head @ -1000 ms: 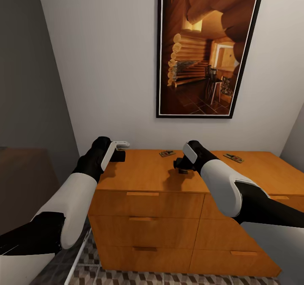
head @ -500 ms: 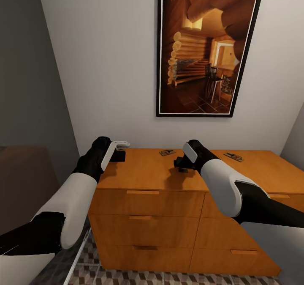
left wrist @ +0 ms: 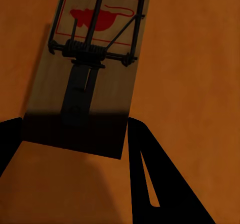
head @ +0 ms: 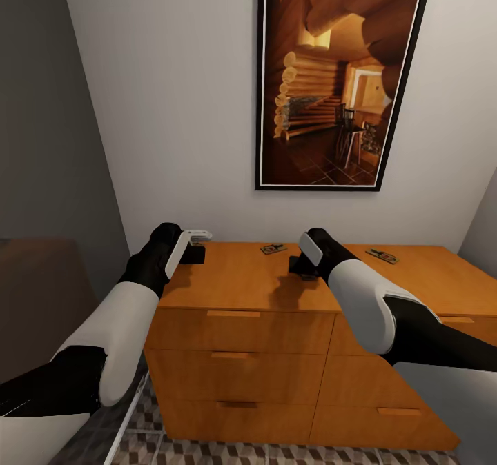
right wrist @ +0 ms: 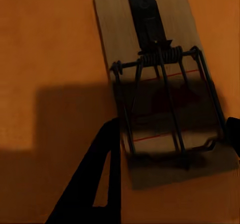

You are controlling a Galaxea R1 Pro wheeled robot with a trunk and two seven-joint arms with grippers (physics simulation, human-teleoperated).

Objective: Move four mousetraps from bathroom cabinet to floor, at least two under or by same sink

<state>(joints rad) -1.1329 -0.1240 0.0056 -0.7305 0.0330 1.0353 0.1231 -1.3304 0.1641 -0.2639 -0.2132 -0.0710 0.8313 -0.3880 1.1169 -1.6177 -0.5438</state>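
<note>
The orange-brown cabinet (head: pixel 241 282) stands against the wall, with two mousetraps on its top, one at the back middle (head: pixel 273 249) and one at the back right (head: pixel 382 256). My left gripper (head: pixel 196 251) hovers over the top's left end. In the left wrist view it is closed (left wrist: pixel 75 120), its dark fingers (left wrist: pixel 150 174) gripping the near end of a mousetrap (left wrist: pixel 95 59) that lies flat on the wood. My right gripper (head: pixel 301 268) is over the top's middle, closed on the edges of another mousetrap (right wrist: pixel 160 84). Patterned bathroom floor (head: pixel 207 451) runs below the drawers. The sink is out of view.
A tall framed picture (head: pixel 338 78) of a log interior hangs on the white wall above the cabinet. A grey wall (head: pixel 41 141) closes in on the left, close to the cabinet's left end.
My right gripper has closed its fingers, staying in place over the cabinet top. The left arm and the mousetraps have stayed put.
</note>
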